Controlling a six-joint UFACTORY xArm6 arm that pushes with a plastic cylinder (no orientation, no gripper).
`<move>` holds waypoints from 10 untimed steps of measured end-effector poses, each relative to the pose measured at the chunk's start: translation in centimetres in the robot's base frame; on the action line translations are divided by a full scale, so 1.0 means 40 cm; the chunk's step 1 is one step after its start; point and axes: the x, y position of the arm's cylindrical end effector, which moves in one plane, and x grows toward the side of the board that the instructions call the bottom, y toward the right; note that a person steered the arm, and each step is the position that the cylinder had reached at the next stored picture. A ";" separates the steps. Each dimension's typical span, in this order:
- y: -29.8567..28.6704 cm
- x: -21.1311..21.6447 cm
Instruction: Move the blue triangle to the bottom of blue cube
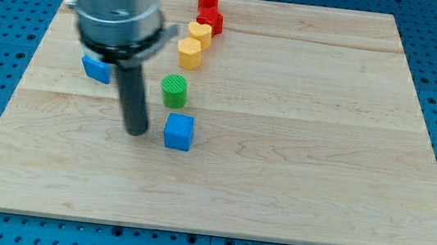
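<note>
**Rod between the two blue blocks**

Camera view: on the wooden surface [293, 189], my tip [136, 132] rests just left of the blue cube [178, 131]. There are no jaws on this arm. A green cylinder [174, 90] stands just above the cube; two yellow blocks [194, 44] and two red blocks [208, 10] lie higher. The blue triangle [96, 68], partly hidden behind the rod, sits upper left.

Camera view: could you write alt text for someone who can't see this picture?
My tip, the end of a dark rod, rests on a pale wooden board just left of a blue cube, not clearly touching it. A blue triangular block lies up-left, partly behind the arm. A green cylinder sits above the cube, with two yellow blocks and two red blocks near the view's top.
</note>
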 end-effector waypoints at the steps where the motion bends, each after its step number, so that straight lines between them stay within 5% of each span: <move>1: -0.106 -0.035; 6: -0.052 -0.505; 10: -0.153 -0.374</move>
